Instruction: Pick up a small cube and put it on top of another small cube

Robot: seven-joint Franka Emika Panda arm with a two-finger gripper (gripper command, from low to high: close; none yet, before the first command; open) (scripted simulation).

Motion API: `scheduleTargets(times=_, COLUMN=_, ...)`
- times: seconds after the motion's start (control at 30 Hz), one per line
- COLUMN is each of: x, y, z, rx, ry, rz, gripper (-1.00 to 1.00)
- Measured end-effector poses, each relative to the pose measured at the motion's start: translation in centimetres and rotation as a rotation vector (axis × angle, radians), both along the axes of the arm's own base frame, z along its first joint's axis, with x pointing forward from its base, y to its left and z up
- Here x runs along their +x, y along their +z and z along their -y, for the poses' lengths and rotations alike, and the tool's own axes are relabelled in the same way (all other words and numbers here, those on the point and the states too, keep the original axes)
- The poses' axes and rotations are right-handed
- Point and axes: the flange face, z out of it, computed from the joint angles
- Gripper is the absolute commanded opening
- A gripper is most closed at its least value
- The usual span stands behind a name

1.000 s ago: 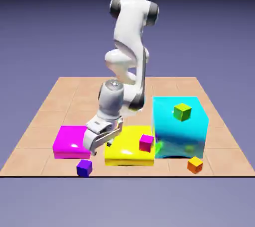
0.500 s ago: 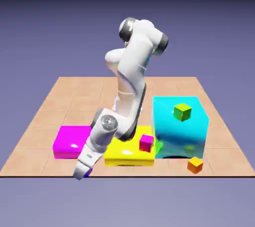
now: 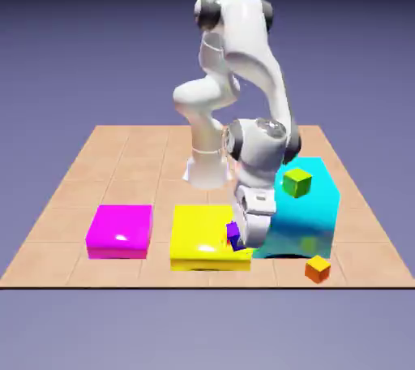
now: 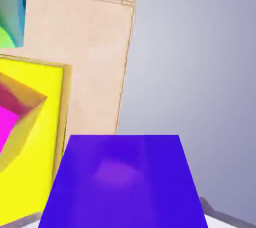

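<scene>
Having left the lower-left tabletop (image 3: 97, 157), the tool (image 3: 243, 238) is now gripping the purple cube (image 4: 122, 182) and hovering over the yellow block (image 3: 198, 234), nearing the magenta cube (image 4: 7, 127).

Purple small cube (image 4: 122, 182); yellow block (image 3: 203, 234); cyan block (image 3: 312, 210); magenta block (image 3: 120, 230).
</scene>
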Motion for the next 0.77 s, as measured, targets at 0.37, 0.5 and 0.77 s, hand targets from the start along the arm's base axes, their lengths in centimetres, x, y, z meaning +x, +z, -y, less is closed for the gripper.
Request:
scheduleTargets(times=0.37, x=-11.7, y=11.4, z=-11.0, rx=-0.147, ry=0.467, rz=0.085, gripper=-1.0)
scheduleTargets(times=0.5, x=-15.7, y=14.0, z=-12.2, rx=-0.242, ry=0.552, rz=0.142, gripper=-1.0)
scheduleTargets(times=0.77, x=-14.4, y=9.2, z=-11.2, rx=-0.243, ry=0.551, rz=0.144, gripper=1.0)
